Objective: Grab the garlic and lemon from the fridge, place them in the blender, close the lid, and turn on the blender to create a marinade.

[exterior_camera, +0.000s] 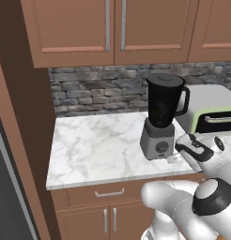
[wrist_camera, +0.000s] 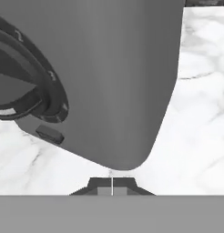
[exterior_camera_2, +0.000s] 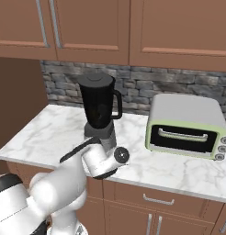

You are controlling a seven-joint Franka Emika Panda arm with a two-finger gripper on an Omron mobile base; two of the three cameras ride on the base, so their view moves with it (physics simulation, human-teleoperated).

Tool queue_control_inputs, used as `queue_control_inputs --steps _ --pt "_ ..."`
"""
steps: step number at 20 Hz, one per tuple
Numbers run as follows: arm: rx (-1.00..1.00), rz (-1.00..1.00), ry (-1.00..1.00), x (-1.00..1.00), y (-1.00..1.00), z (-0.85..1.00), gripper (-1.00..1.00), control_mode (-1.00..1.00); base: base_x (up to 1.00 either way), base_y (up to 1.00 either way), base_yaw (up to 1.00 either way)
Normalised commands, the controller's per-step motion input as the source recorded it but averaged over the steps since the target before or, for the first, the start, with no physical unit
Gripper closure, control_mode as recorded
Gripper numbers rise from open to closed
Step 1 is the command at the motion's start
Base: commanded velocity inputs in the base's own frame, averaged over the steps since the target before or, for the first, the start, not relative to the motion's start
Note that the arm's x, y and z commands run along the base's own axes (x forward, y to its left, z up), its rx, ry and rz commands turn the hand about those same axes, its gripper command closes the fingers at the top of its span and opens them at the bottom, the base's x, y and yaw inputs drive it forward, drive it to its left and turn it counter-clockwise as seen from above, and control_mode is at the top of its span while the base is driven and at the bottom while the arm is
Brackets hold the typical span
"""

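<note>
Just ahead of the closed gripper [wrist_camera: 112,187] stands the blender [wrist_camera: 109,77] base, nearly touching.

The pale green toaster oven [exterior_camera: 212,117] runs off the left base view's right edge. In the hand view, the grey blender base's round dial [wrist_camera: 22,86] is cropped at the left edge.
</note>
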Motion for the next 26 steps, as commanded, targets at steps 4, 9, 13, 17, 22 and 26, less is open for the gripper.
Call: queue_control_inputs --steps 4,9,13,17,22,26 --pt "0.05 0.09 -0.32 -0.31 0.14 -0.07 1.0 -1.0 0.0 0.0 0.0" --pt "0.12 0.18 -0.05 0.0 0.25 0.0 1.0 -1.0 0.0 0.0 0.0" --pt "0.16 0.24 -0.15 0.0 0.47 0.0 1.0 -1.0 0.0 0.0 0.0" --pt "0.05 0.07 -0.32 0.0 0.38 0.0 1.0 -1.0 0.0 0.0 0.0" --pt "0.0 -0.02 -0.15 0.11 0.11 -0.03 1.0 -1.0 0.0 0.0 0.0" --pt "0.0 -0.02 0.0 0.13 0.08 -0.05 1.0 -1.0 0.0 0.0 0.0"
